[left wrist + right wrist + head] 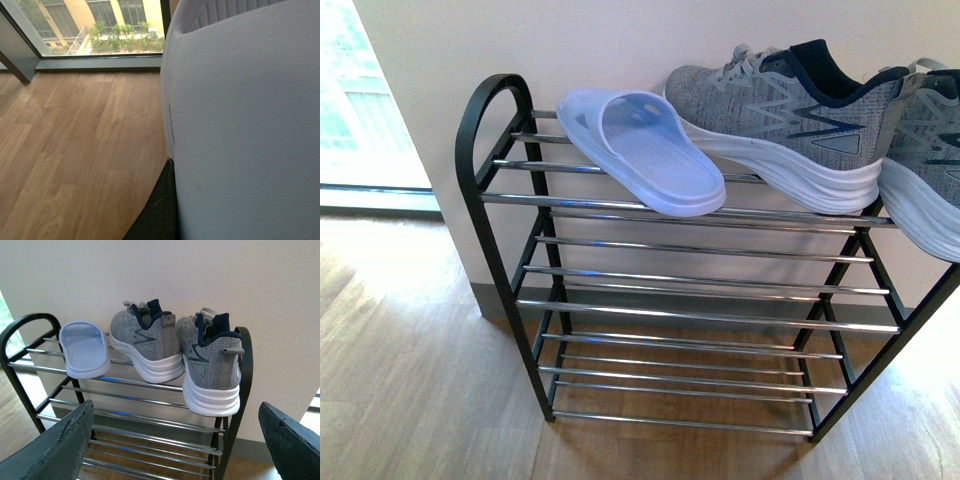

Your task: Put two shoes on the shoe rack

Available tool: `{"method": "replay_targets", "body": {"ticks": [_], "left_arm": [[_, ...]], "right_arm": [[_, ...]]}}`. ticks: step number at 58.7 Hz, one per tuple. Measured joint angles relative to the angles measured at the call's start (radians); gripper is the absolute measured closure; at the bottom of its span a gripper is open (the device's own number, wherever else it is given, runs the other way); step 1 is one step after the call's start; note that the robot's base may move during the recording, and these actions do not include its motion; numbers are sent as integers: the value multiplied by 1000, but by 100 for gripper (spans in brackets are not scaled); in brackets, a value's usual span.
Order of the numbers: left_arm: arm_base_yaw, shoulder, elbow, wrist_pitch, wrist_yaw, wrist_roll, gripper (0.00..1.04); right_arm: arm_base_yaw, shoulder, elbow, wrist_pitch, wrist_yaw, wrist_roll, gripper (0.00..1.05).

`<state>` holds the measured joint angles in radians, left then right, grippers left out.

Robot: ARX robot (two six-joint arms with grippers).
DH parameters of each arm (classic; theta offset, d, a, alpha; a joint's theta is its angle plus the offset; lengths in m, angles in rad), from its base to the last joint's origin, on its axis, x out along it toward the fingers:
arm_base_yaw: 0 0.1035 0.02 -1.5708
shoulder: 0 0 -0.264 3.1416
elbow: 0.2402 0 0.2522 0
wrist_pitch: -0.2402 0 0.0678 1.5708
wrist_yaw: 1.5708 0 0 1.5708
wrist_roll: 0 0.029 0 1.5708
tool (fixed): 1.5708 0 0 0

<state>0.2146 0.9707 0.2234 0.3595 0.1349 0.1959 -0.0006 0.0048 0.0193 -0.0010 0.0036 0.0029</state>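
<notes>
The shoe rack [485, 150] stands against the wall. On its top shelf a light-blue slide [645, 150] lies at the left. Two grey sneakers [790, 110] [930, 170] sit to its right. The right wrist view shows the same slide [84, 349], both sneakers [145, 345] [212, 365] heel-on, and the rack [20, 325]. My right gripper [175, 450] is open, a short way in front of the rack, its dark fingers [55, 450] wide apart. My left gripper [175, 215] is shut on another light-blue slide [245, 125], which fills half its view. Neither arm shows in the front view.
Wooden floor [75, 150] runs to a floor-level window [100, 25] in the left wrist view. A pale wall [620, 40] backs the rack. Three lower tiers of chrome rods [690, 310] lie under the top shelf. The right sneaker's sole overhangs the rack's front edge.
</notes>
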Motion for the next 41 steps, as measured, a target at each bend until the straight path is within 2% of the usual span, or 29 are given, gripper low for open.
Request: {"method": "replay_targets", "body": {"ticks": [32,37,41], "left_arm": [[0,0,0,0,0,0,103],[-36,11,-20,112,-121,-98,103],[-79,11,-8,108,-160,-145,103]], "right_arm": [[0,0,0,0,0,0,9],[0,0,0,0,0,0,9],[0,0,0,0,0,0,9]]}}
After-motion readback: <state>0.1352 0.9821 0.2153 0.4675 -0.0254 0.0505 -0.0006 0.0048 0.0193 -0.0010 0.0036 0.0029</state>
